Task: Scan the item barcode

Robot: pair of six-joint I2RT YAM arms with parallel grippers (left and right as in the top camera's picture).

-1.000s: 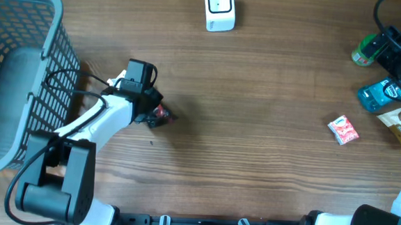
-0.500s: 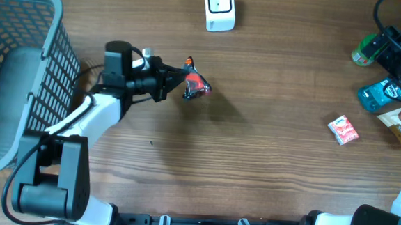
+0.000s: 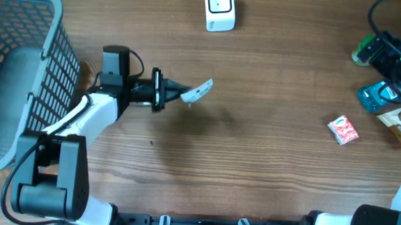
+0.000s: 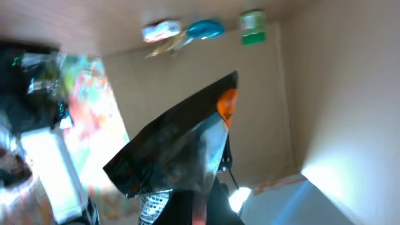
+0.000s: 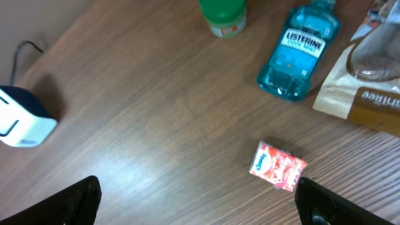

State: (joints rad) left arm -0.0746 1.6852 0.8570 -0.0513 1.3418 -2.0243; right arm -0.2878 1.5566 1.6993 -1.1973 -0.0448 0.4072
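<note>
The left hand (image 3: 176,93) pinches the shiny packet (image 3: 199,89) tight, up off the worktop (image 3: 268,144) (the white scanner (image 3: 219,7) is near). The right hand (image 5: 197,203) is wide open, holding nothing.

basket (image 3: 56,55) far left, scanner (image 3: 219,5) top centre, packet (image 3: 199,90) below it

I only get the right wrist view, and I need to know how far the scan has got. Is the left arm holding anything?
Observer: Yes. The left gripper is shut on a small packet, held up off the table.
Operator: I see the scanner at my frame's edge. Where is the packet from it?
Observer: Short of the scanner, on the robot's side and slightly to its left, with bare wood between them.
</note>
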